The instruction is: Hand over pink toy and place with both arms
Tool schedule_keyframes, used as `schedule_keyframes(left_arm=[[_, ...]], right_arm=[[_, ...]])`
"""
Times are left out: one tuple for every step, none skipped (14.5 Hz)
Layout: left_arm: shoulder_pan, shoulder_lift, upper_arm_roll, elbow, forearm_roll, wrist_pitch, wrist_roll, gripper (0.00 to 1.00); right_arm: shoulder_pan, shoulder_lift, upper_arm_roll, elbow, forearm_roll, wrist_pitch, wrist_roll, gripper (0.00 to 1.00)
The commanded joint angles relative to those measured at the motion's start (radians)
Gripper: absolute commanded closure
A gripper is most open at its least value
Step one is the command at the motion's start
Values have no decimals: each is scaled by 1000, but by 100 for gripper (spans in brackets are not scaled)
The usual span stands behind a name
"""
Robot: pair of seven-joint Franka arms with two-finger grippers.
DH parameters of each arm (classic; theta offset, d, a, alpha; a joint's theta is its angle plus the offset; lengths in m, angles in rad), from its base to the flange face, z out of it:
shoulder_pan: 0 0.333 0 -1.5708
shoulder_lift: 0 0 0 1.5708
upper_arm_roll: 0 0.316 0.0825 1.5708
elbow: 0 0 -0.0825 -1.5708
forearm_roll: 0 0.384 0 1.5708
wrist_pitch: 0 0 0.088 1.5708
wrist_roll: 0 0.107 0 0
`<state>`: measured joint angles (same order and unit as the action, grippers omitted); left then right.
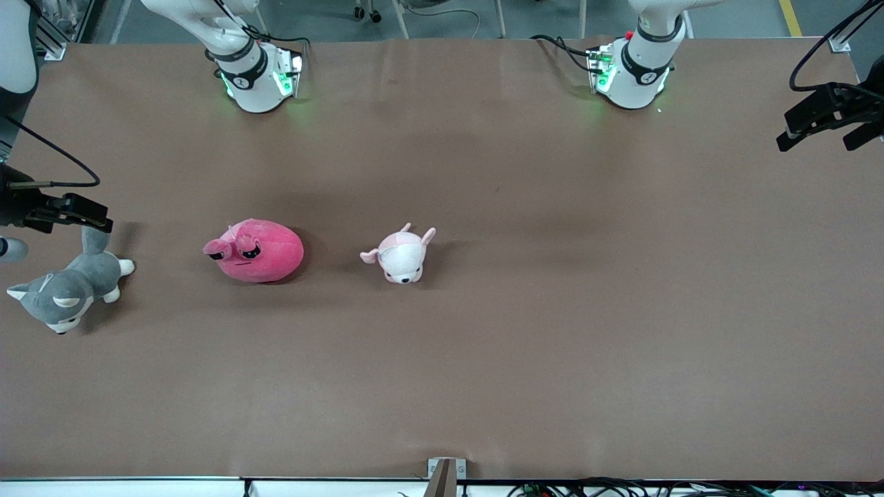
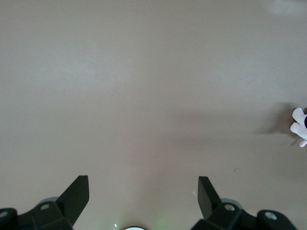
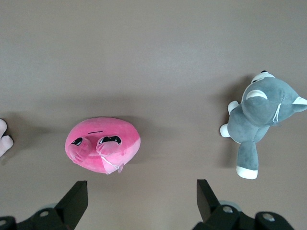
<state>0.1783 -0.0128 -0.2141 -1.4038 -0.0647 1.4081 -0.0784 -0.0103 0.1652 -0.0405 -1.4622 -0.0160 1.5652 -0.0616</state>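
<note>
Pink toy [image 1: 257, 250] on table, both end effectors open, empty

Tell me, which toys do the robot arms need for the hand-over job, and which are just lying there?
Needed:
- pink toy, lying on the table
- right gripper, open, above the table near the pink toy
- left gripper, open, over bare table

Just lying about:
- pale pink-and-white plush, beside the pink toy
- grey-and-white plush, at the right arm's end
</note>
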Motion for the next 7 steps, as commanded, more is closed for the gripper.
schedule_keyframes(left_arm=[[3,27,-1,23,20,-5,8,0],[3,27,1,23,22,-5,8,0],[1,27,2,23,22,-5,8,0],[0,28,2,23,22,-5,9,0],[-5,31,5,23,23,-5,9,0],[-9,34,7,23,28,-5,9,0],[-16,37,9,22,40,-3,9,0]], right_arm=[[24,-16,4,5,-9,-48,-3,0],[35,-18,2,0,-12,-78,-3,0],[35,-33,2,-7,-12,-97,-1,0],[35,-42,2,-9,-12,-111,-3,0],[35,-55,2,-9,-12,-129,-3,0],[35,-68,2,-16,-13,-134,-3,0],[32,-100,1,-48,-13,-126,-3,0]])
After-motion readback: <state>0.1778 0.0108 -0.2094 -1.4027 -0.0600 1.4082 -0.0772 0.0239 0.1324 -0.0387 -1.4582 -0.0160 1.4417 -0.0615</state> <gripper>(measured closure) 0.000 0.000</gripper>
